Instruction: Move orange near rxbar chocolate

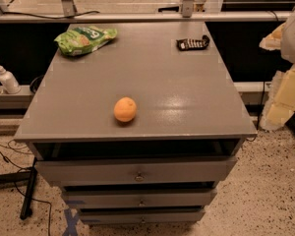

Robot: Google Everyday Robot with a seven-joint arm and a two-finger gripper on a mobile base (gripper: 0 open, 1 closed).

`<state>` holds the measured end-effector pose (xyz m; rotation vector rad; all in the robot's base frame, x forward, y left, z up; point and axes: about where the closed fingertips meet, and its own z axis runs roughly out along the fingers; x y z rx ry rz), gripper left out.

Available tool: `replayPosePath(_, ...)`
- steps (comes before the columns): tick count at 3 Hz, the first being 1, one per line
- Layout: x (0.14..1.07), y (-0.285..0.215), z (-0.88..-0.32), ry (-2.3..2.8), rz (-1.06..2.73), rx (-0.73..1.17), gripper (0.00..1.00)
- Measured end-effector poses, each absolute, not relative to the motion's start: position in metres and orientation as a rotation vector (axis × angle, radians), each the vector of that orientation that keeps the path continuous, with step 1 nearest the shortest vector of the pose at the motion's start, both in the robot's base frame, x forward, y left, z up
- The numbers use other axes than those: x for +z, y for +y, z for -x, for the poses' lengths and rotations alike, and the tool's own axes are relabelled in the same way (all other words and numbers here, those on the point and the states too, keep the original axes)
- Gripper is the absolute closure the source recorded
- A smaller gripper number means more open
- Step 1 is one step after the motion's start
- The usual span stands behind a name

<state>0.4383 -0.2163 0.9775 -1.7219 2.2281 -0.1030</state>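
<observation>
The orange (125, 109) lies on the grey cabinet top (177, 97), near the front edge and a little left of centre. The rxbar chocolate (192, 43), a small dark flat wrapper with pale lettering, lies at the back right of the top, well away from the orange. My gripper (281, 85) shows as pale yellow and white parts at the right edge of the camera view, off the cabinet's right side and above the floor. It is far from both objects and holds nothing that I can see.
A green snack bag (84, 38) lies at the back left of the top. The cabinet has drawers (137, 173) below, the top one slightly open. A white pump bottle (6, 78) stands on a ledge at left. A metal rail (137, 16) runs behind.
</observation>
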Motion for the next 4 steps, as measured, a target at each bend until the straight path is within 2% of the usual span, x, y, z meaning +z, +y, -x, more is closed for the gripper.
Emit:
replayPosePath(2, 0.978, -0.213, -0.442, 2.214, 1.71, -0.084, 0.0)
replayPosePath(4, 0.915, -0.136, -0.458, 2.112, 1.635, 0.256, 0.0)
